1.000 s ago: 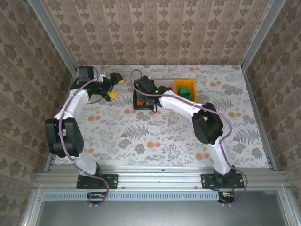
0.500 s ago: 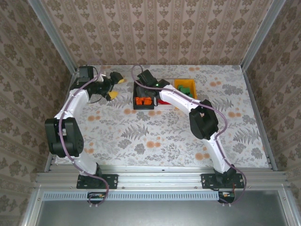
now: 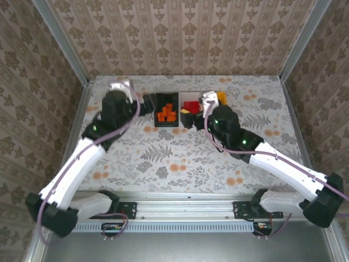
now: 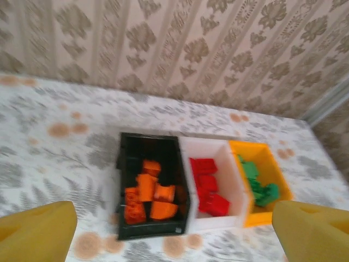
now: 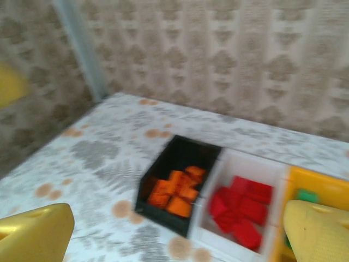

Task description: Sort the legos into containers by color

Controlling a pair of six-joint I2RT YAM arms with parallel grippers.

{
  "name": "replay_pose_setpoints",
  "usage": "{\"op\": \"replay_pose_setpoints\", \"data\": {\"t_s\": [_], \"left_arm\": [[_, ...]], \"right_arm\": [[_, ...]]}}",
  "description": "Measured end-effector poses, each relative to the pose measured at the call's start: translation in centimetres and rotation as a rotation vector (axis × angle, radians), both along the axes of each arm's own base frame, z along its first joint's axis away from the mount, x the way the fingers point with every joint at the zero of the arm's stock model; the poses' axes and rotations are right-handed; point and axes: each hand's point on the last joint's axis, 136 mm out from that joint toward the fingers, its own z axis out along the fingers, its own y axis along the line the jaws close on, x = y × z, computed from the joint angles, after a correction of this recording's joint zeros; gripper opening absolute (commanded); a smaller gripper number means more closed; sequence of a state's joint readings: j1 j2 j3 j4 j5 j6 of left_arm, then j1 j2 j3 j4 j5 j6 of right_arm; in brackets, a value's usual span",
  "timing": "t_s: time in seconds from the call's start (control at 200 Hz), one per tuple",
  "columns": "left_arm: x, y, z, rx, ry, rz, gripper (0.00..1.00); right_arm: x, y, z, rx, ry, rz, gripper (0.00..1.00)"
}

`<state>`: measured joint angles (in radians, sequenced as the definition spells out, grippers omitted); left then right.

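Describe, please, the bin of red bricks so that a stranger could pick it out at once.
On the flowered table, near the back wall, three small bins stand side by side. Yours is the white bin in the middle, holding red bricks. Its neighbours are a black bin of orange bricks and a yellow bin of green bricks.

In the top view the right arm (image 3: 240, 139) covers most of the orange-yellow rectangular plastic bin (image 3: 222, 97). The right wrist view is blurred; its right edge crops that bin, and a yellow finger (image 5: 322, 229) hides most small green plastic bricks (image 5: 308, 195). The left wrist view's lower corners crop both yellow fingers (image 4: 32, 229).
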<state>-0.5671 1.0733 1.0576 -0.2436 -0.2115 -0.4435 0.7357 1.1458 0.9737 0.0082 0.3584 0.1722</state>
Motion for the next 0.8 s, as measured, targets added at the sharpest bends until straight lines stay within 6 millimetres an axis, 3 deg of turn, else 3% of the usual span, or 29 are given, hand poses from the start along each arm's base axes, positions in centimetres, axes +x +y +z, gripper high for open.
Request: {"op": "replay_pose_setpoints", "data": {"t_s": [0.09,0.15,0.22,0.285,0.355,0.51,0.66,0.8], "left_arm": [[1.4,3.9,-4.6,0.145,-0.044,0.147,1.00],[2.3,7.6,-9.9,0.223,-0.001,0.225,1.00],[1.6,11.9,-15.5,0.314,0.054,0.294,1.00],[0.5,13.3,-18.8,0.407,0.084,0.281,1.00],[0.5,13.2,-19.9,0.474,0.068,0.241,1.00],[3.3,13.2,-20.0,0.548,-0.031,0.219,1.00],[4.6,15.2,-22.6,0.549,-0.037,0.250,1.00],[4.0,18.0,-25.5,0.501,0.023,0.288,1.00]], "right_arm": [[1.3,-4.6,-4.5,-0.088,0.029,-0.137,1.00],[1.6,-7.6,-7.8,-0.149,0.055,-0.195,1.00],[1.3,-11.0,-10.9,-0.215,0.068,-0.253,1.00],[0.9,-13.7,-12.3,-0.246,0.057,-0.294,1.00],[1.0,-16.1,-12.7,-0.243,0.026,-0.338,1.00],[2.0,-20.0,-14.9,-0.201,0.006,-0.412,1.00],[2.7,-21.2,-20.6,-0.206,0.090,-0.403,1.00],[3.6,-21.2,-23.6,-0.197,0.111,-0.382,1.00]]}}
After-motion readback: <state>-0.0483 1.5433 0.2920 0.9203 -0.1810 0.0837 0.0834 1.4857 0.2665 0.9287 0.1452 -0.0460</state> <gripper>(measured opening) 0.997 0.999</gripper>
